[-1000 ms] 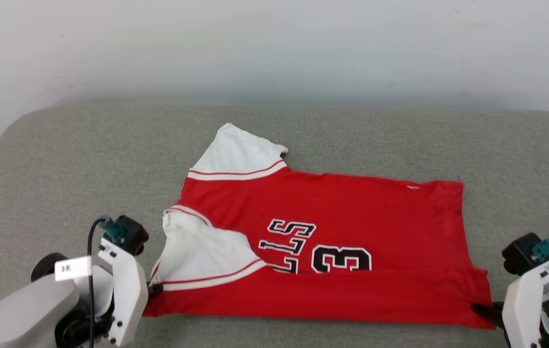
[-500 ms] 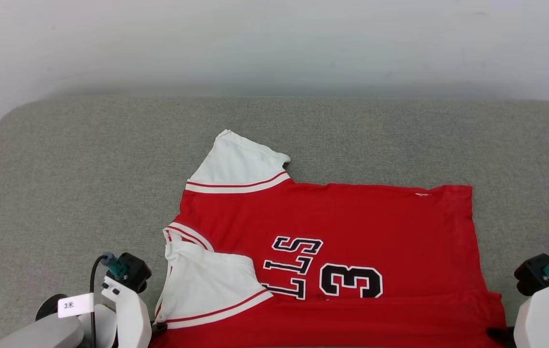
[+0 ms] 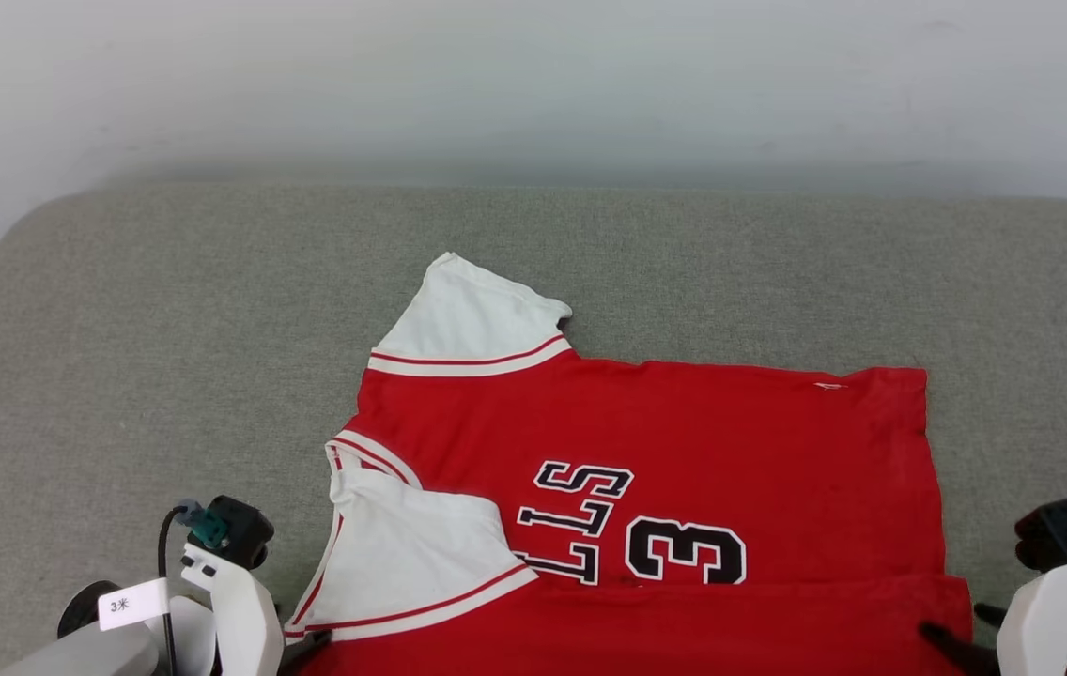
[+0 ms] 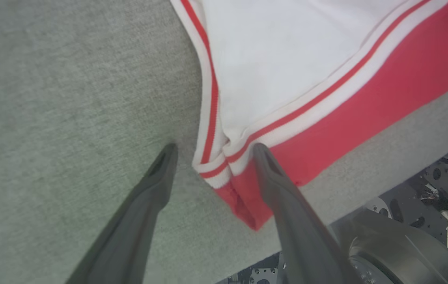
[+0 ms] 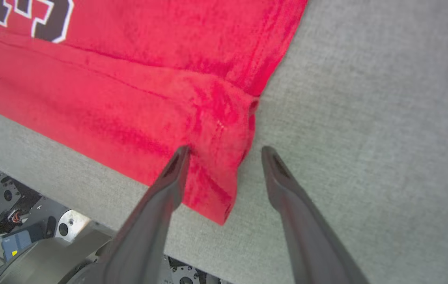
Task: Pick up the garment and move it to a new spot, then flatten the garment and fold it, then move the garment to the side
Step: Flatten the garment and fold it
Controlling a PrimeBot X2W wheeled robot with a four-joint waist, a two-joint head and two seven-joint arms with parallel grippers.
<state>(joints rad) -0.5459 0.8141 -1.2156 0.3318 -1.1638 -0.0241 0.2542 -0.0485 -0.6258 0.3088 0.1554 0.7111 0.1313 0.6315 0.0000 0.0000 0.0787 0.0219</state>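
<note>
The left fingers (image 4: 157,189) are standing wide apart, straddling the garment's (image 3: 684,422) sleeve-side corner; the right fingers (image 5: 168,181) are gaping around its hem corner, gripping nothing.

Grey cushion (image 3: 120,310) (round-cornered) against white wall (image 3: 533,75).

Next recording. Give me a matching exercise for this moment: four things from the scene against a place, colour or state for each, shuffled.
Things
1. left gripper
2. right gripper
3. far white sleeve
4. the "3"

Descriptions
A. open, at the garment's plain red hem corner
B. black with a white outline, just beyond the near fold
C. open, at the corner with striped trim
D. flat on the grey cushion, pointing toward the wall

Pairs: 1-C, 2-A, 3-D, 4-B
</note>
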